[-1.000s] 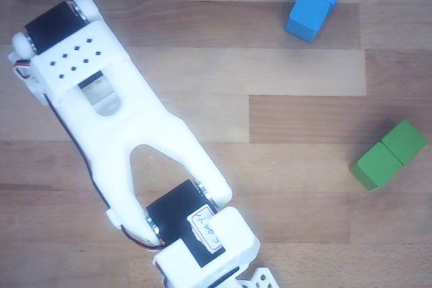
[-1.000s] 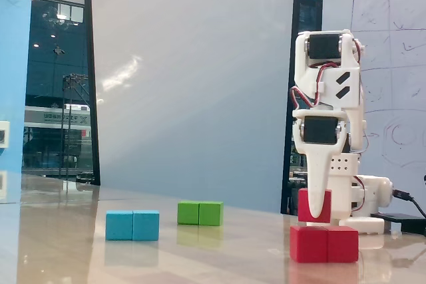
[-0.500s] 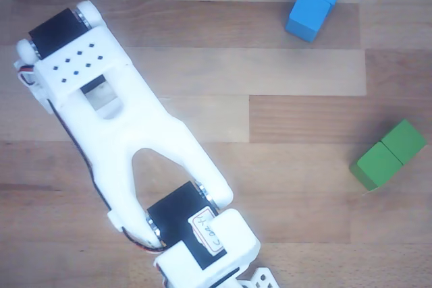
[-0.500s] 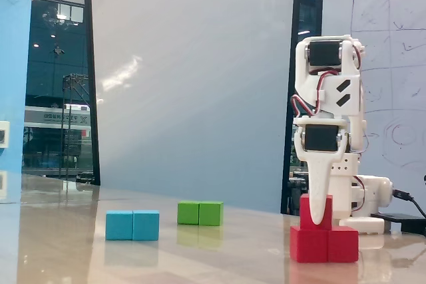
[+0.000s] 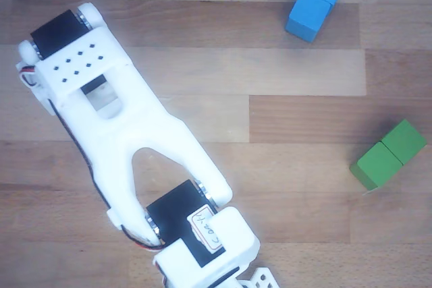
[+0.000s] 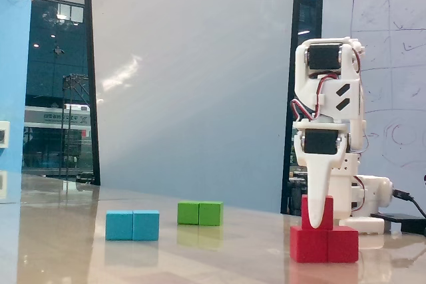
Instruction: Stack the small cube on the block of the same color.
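Observation:
In the fixed view the small red cube (image 6: 325, 212) sits on top of the red two-cube block (image 6: 324, 245), over its middle. My gripper (image 6: 315, 217) points straight down from above. Its white front finger (image 6: 319, 177) lies across the cube's near face, and the other finger is hidden behind the cube. The jaws appear closed on the cube. In the other view only the white arm (image 5: 128, 133) and the blue and green blocks show. The gripper, the cube and the red block lie hidden under the arm in that view.
A blue double block (image 6: 132, 225) and a green double block (image 6: 200, 213) lie left of the red stack. The other view shows blue (image 5: 315, 2) at top right and green (image 5: 388, 154) at right on the wooden table. The arm's base (image 6: 363, 201) stands behind the stack.

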You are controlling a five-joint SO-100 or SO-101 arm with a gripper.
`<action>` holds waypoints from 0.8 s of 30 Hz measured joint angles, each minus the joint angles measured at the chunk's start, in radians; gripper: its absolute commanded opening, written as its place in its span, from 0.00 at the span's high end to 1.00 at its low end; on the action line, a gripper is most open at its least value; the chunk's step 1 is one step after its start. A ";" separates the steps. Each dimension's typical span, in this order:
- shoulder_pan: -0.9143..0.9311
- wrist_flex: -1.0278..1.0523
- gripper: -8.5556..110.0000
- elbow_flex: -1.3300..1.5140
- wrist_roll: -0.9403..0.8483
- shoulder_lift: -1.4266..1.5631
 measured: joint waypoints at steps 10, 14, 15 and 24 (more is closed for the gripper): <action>0.114 0.000 0.65 0.000 0.000 0.000; 0.201 0.000 0.66 0.000 0.000 0.000; 0.224 0.000 0.66 0.000 0.000 0.000; 0.488 0.000 0.66 0.000 0.000 0.000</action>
